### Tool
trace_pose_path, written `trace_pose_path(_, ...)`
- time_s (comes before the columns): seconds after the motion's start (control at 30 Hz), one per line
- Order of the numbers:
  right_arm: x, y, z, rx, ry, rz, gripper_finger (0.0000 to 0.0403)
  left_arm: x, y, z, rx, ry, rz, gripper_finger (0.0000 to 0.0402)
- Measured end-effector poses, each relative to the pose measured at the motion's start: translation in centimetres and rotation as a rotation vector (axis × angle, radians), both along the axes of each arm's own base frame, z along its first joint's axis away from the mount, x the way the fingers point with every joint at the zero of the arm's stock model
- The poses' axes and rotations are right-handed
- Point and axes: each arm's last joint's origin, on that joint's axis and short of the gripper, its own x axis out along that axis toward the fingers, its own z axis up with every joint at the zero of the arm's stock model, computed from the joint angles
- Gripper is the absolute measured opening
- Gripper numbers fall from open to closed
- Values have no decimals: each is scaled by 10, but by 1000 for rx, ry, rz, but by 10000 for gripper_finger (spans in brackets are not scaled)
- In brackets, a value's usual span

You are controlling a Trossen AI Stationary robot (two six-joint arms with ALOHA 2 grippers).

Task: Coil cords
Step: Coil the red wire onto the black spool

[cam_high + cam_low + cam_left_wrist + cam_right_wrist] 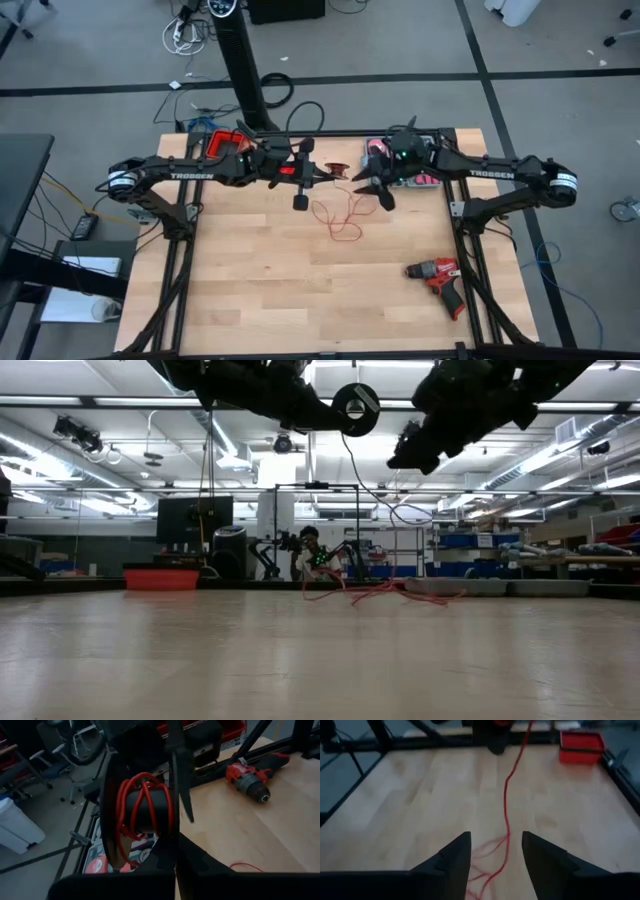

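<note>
Both arms cut off by the low view's top edge; spool [142, 810] half hidden at left-wrist centre; wire [507, 805] blurred at bottom.

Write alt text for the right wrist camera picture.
A thin red cord hangs slack from above and trails to loose loops on the wooden table, passing between the open right gripper fingers without touching them. A red bin sits at the far edge.
</note>
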Motion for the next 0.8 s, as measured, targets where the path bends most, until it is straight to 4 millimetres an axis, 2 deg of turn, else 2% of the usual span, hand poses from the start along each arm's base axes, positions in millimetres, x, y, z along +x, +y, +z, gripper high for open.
trace_pose_path(0.2,18,0,-17,-87,-94,-82,166,0,0,2,15,-18,-1,0)
trace_pose_path(0.33,32,4,-27,-95,-177,-76,159,0,0,2,17,-19,-2,0)
trace_pose_path(0.5,47,4,-45,-91,-176,-81,150,0,0,2,17,-17,-2,0)
trace_pose_path(0.63,51,4,-49,-97,-182,-97,130,0,0,1,15,-9,-1,0)
trace_pose_path(0.8,48,2,-45,-108,-186,-109,83,0,0,-1,11,10,0,0)
